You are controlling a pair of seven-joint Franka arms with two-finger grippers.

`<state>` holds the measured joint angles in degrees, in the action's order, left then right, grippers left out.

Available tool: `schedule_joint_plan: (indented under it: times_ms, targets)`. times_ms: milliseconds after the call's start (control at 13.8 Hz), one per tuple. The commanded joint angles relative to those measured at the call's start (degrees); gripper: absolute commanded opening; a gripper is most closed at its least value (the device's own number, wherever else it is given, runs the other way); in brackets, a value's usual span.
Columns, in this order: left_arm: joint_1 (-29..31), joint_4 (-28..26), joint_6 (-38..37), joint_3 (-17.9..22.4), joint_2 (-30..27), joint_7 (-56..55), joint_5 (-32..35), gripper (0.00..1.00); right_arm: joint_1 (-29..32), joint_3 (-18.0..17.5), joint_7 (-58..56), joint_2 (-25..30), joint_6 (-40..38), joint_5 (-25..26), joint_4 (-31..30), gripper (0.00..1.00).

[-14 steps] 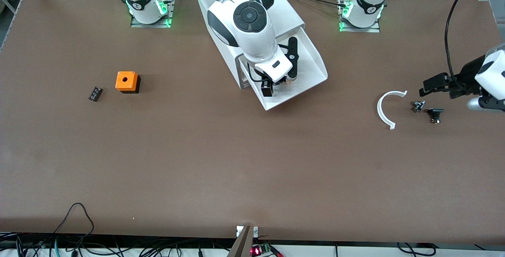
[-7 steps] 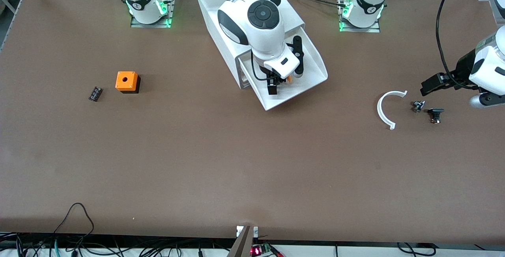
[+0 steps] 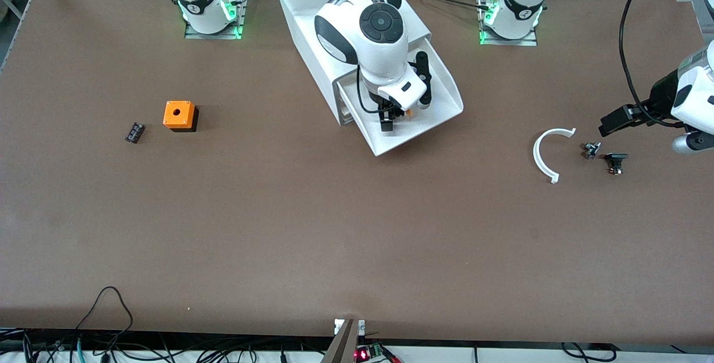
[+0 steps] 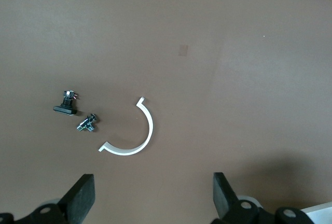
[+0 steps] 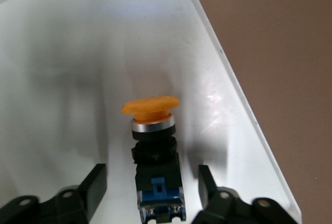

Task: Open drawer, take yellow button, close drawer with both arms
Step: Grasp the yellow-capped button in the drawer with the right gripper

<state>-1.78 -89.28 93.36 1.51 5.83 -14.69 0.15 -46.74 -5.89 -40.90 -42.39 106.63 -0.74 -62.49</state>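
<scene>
No legible text, label, brand or number on anything in view.

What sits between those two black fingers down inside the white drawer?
The button: the right wrist view shows it lying on the drawer floor between the right gripper fingers, with gaps showing on both sides.

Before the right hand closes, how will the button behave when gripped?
The button looks rigid. Its wide orange cap on a narrower body suggests it could pivot if gripped off-centre. The right hand brackets the blocky body, so slipping seems unlikely.
</scene>
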Motion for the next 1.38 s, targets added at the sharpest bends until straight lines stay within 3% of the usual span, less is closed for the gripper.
schedule_joint_plan:
  times_ms: [0,362,579,1086,1303]
  targets:
    - [-0.1,0.3,-0.5,0.1,-0.2,-0.3,1.0,1.00,-0.4,0.1,-0.6,-0.9,-1.0,0.7,1.8,0.58]
    - [-0.1,0.4,-0.5,0.1,-0.1,-0.5,0.7,1.00,-0.4,-0.1,-0.1,-0.7,-1.0,0.8,1.8,0.32]
    - [-0.1,0.4,-0.5,0.1,-0.1,-0.9,0.6,1.00,-0.9,-0.1,-0.1,-0.5,-1.0,1.3,1.9,0.22]
    - [-0.6,-0.4,3.8,-1.6,1.4,-1.2,0.7,1.00,-0.7,0.3,7.3,8.0,-5.1,2.5,1.8,0.19]
    - [-0.8,-2.8,7.3,-3.7,2.5,-5.6,-0.9,1.00,2.0,0.8,14.8,12.4,-8.2,10.1,1.8,0.19]
